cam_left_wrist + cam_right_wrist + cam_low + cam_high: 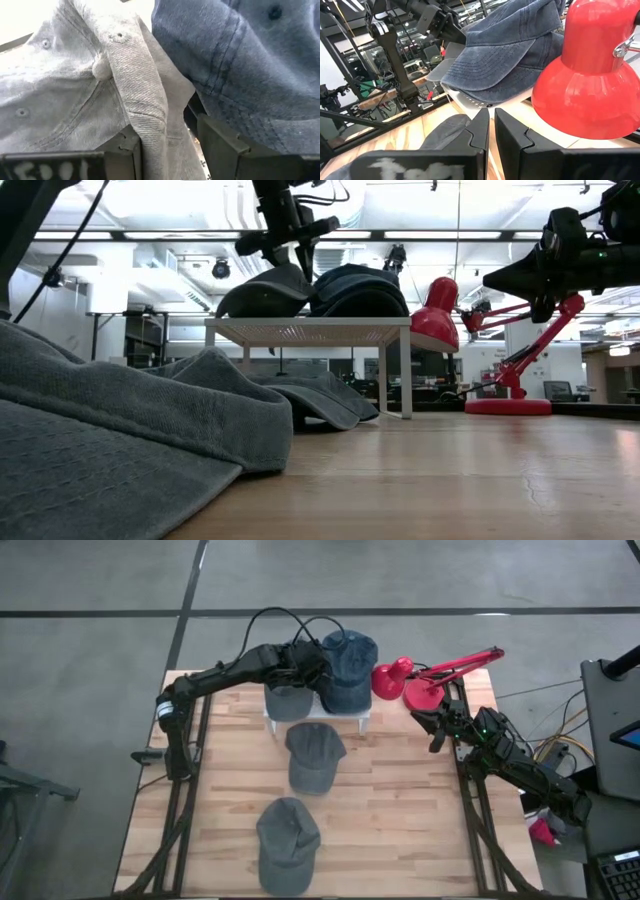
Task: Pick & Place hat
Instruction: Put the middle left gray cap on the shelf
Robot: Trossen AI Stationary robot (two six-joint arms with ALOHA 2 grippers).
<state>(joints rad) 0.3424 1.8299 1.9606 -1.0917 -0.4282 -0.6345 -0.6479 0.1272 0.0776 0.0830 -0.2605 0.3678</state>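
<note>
A grey hat (290, 700) (265, 292) lies on a white stand (366, 718) (310, 330) at the table's far middle. A blue hat (348, 670) (250, 60) (505, 55) rests beside it, on its right, and touches it. My left gripper (308, 665) (295, 240) (167, 150) stands over the grey hat's crown and is part open. My right gripper (434, 735) (492, 135) hovers shut at the table's right side, near the red lamp, and holds nothing. My left gripper has a raised fold of the grey hat's crown (150, 125) between its two part-open fingers (220, 145), beside the top button (101, 67). It comes from above, slanting from the left. The hat rests on the stand, against the blue hat.
Two more grey hats lie on the wooden table, one just in front of the stand (313, 755) and one near the front edge (288, 845). A red desk lamp (420, 685) (590, 75) stands right of the stand. Bare wood shows on both sides of the hats.
</note>
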